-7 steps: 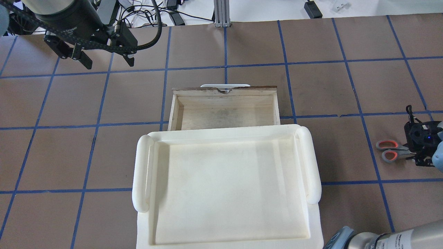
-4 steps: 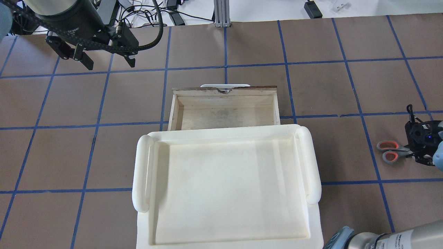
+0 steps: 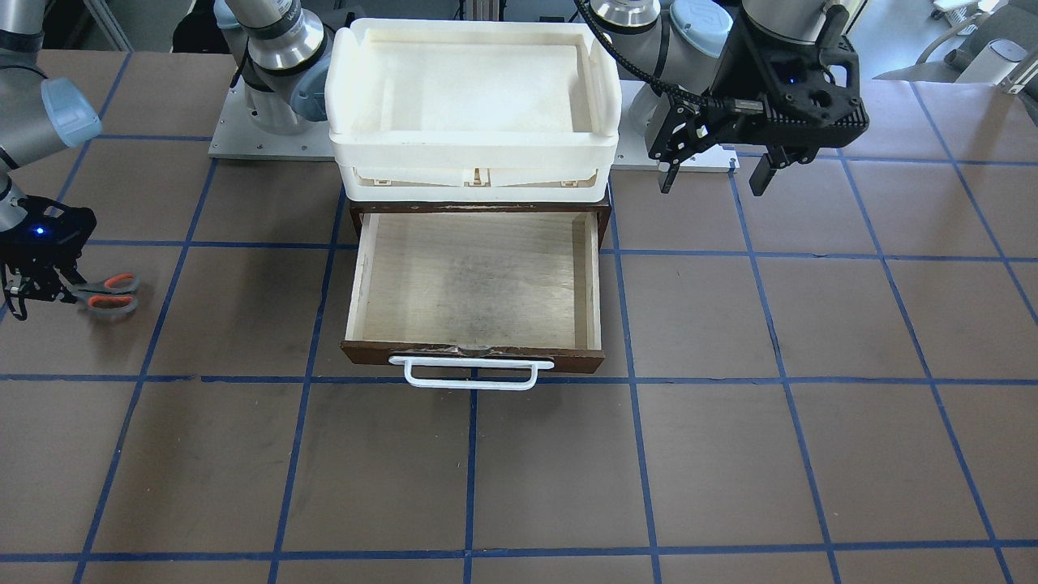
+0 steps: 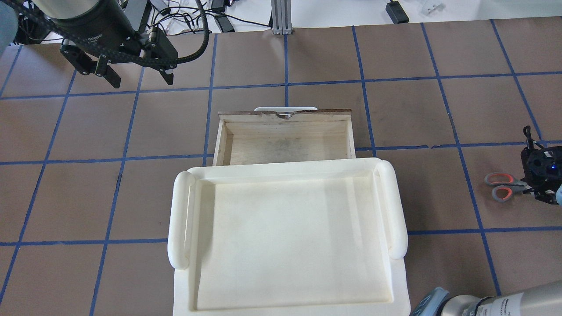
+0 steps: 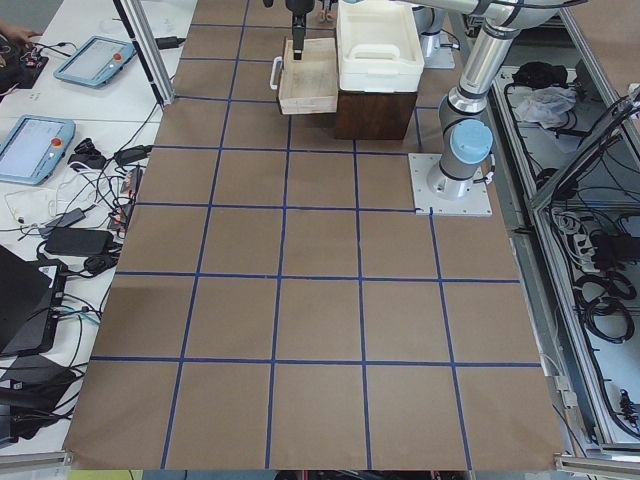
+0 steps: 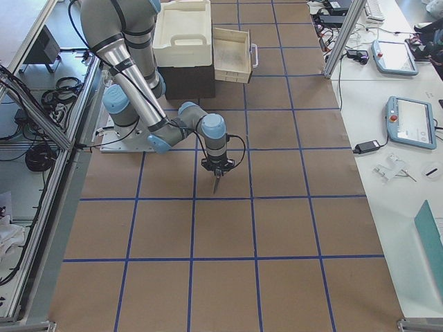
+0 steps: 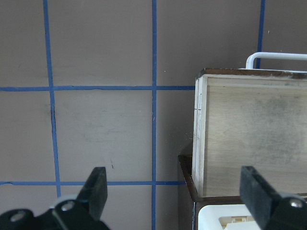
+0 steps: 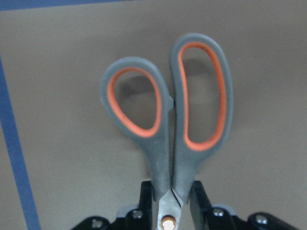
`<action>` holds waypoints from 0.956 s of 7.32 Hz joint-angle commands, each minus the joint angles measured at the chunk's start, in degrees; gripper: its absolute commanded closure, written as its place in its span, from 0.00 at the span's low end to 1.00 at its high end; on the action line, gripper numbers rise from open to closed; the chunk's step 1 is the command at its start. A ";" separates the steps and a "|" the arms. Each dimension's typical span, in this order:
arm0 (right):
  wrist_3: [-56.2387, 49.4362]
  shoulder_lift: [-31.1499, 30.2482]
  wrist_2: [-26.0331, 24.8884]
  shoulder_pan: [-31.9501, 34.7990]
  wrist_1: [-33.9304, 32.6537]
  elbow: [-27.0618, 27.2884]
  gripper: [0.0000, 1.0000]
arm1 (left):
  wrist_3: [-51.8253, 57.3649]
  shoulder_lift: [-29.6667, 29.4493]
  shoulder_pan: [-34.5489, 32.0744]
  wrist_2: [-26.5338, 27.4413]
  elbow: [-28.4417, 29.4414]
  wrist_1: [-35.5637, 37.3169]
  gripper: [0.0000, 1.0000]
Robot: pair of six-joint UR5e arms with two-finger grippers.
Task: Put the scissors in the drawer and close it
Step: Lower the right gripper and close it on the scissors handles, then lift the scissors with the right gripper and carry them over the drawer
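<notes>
The scissors (image 4: 502, 186), with dark grey handles and orange-red inner loops, are at the far right of the table; they also show in the front view (image 3: 111, 294). My right gripper (image 4: 536, 188) is shut on them near the pivot, and the handles stick out ahead of the fingers (image 8: 146, 194) in the wrist view, with a shadow beneath. The wooden drawer (image 4: 287, 142) stands pulled open and empty, its white bar handle (image 3: 470, 373) on the far side. My left gripper (image 4: 141, 80) is open and empty, hovering left of and beyond the drawer (image 7: 254, 134).
A cream-white plastic tray (image 4: 180, 219) sits on top of the dark brown cabinet (image 3: 478, 204) that the drawer slides out of. Brown table with blue tape grid lines. Cables and tablets lie beyond the far table edge.
My right gripper has moved with the scissors a little toward the table's right end and slightly away from the robot. My left gripper has barely moved, still open.
</notes>
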 commanded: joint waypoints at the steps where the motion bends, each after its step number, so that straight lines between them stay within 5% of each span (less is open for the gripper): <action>1: 1.52 -0.17 0.40 0.21 13.91 -8.68 0.96 | -0.01 0.15 -0.02 -0.08 0.02 0.01 0.00; 3: 4.67 -0.87 -0.39 5.37 18.26 -14.58 0.97 | -0.01 0.41 -0.02 -0.09 -0.07 -0.17 0.00; 7: 21.87 -5.10 -8.37 25.91 39.33 -32.05 1.00 | 0.25 0.24 -0.11 0.09 -0.07 -0.17 0.00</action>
